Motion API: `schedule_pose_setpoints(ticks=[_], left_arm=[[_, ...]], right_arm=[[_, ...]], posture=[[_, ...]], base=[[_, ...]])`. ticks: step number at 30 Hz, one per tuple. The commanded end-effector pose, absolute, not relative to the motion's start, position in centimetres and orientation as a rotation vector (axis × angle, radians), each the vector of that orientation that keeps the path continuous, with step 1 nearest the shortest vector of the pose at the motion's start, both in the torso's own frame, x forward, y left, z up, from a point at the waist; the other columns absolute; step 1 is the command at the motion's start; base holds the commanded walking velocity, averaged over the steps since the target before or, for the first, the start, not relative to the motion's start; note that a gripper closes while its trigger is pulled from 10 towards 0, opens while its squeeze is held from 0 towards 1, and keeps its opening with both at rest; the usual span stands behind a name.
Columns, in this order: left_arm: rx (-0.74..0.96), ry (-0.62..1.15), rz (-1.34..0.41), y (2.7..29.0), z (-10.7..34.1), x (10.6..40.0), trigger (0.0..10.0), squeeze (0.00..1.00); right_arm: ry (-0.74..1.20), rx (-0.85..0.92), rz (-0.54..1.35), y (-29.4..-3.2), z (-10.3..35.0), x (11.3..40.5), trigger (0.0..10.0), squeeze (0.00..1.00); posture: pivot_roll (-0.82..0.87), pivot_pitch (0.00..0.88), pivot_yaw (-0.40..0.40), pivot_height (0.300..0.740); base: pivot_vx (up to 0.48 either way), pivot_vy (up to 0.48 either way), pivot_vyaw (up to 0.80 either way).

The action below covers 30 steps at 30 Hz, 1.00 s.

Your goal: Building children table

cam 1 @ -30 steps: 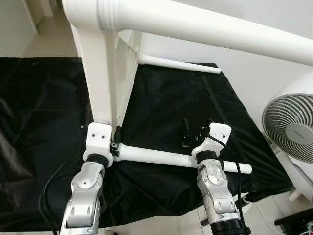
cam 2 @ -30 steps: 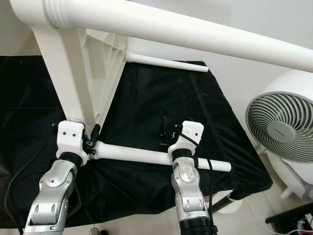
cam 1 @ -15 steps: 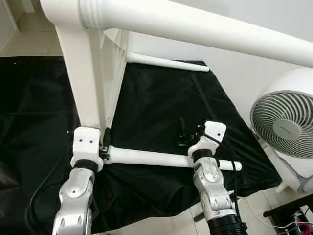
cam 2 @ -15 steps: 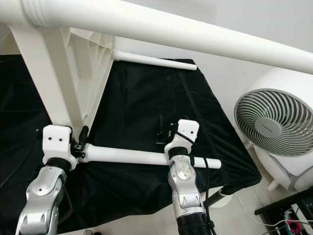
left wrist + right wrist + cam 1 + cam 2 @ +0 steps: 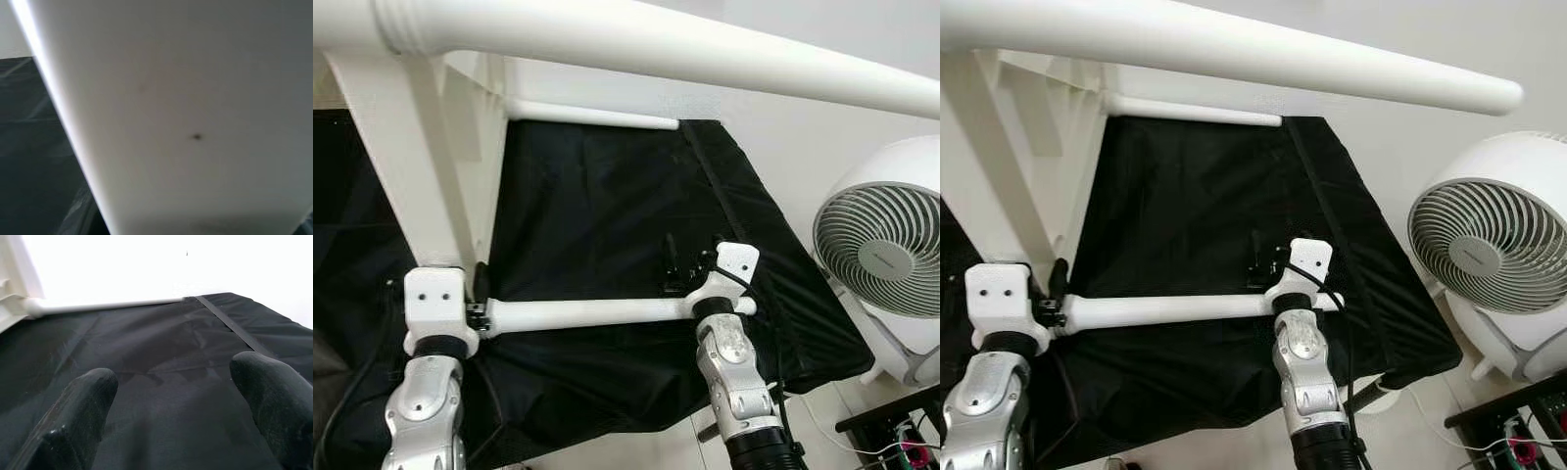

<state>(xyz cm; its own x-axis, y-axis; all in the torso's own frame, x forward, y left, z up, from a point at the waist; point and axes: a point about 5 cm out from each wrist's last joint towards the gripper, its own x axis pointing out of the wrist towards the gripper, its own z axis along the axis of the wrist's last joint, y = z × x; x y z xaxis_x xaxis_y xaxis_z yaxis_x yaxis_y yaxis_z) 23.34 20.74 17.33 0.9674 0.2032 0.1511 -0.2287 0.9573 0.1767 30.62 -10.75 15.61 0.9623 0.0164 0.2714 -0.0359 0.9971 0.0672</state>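
With left gripper point(image 5: 478, 294) fingers hidden at nine o'clock, right gripper point(image 5: 674, 266) spread empty, keep the table leg point(image 5: 587, 313) level.

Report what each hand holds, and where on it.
The right hand is open and holds nothing. The left hand sits at the base of the near table leg, by the tabletop; a grip cannot be told.

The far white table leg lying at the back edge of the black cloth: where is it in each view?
Left eye: far white table leg, upper middle.
Right eye: upper left of centre.
Left wrist: cannot tell.
Right wrist: thin bar across the top.
Shared landmark: black cloth.
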Motion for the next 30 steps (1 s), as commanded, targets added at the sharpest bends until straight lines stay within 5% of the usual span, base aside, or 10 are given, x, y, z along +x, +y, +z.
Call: schedule_pose_setpoints(ticks=[1,9,10,11,17,18,27,28,30], left_arm=[[0.251,-0.173,0.502,23.6,18.4,21.6,0.0,0.00],[0.284,-0.131,0.505,24.4,18.0,20.3,0.0,0.00],[0.267,-0.123,0.452,24.1,17.7,20.6,3.0,0.00],[0.284,-0.120,0.431,23.9,17.6,20.9,9.5,0.00],[0.269,-0.151,0.301,22.1,17.7,21.9,10.0,0.00],[0.250,-0.150,0.284,21.8,17.5,22.1,10.0,1.00],[0.254,-0.092,0.115,19.8,16.1,22.9,10.0,1.00],[0.272,-0.068,0.089,19.4,15.6,22.9,10.0,0.85],[0.283,-0.052,0.072,19.2,15.3,22.8,10.0,0.85]], right_arm=[[-0.268,0.062,0.018,-11.0,15.3,30.7,10.0,0.00],[-0.266,0.059,0.017,-11.0,15.2,30.6,10.0,0.00],[-0.265,0.059,0.023,-10.9,15.2,30.7,10.0,0.00],[-0.265,0.059,0.024,-10.8,15.2,30.7,10.0,0.00],[-0.267,0.061,0.025,-10.7,15.3,30.8,10.0,0.00],[-0.268,0.060,0.024,-10.7,15.3,30.8,10.0,0.00],[-0.275,0.052,0.004,-11.2,15.4,30.7,10.0,0.00],[-0.276,0.046,0.003,-11.3,15.4,30.7,10.0,0.00],[-0.277,0.041,0.003,-11.4,15.4,30.7,10.0,0.00]], posture=[[0.16,0.137,-0.092,0.740],[0.16,0.150,-0.090,0.740],[0.16,0.149,-0.091,0.740],[0.16,0.149,-0.091,0.740],[0.16,0.145,-0.089,0.740],[0.16,0.145,-0.085,0.740],[0.14,0.142,-0.072,0.740],[0.13,0.141,-0.068,0.740],[0.13,0.141,-0.068,0.740]], base=[[0.000,0.000,0.00],[0.000,0.000,0.00],[0.000,0.000,0.00],[0.000,0.000,0.00],[0.000,0.000,0.00],[0.000,0.000,0.00],[0.000,0.000,0.00],[0.000,0.000,0.00],[0.000,0.000,0.00]])
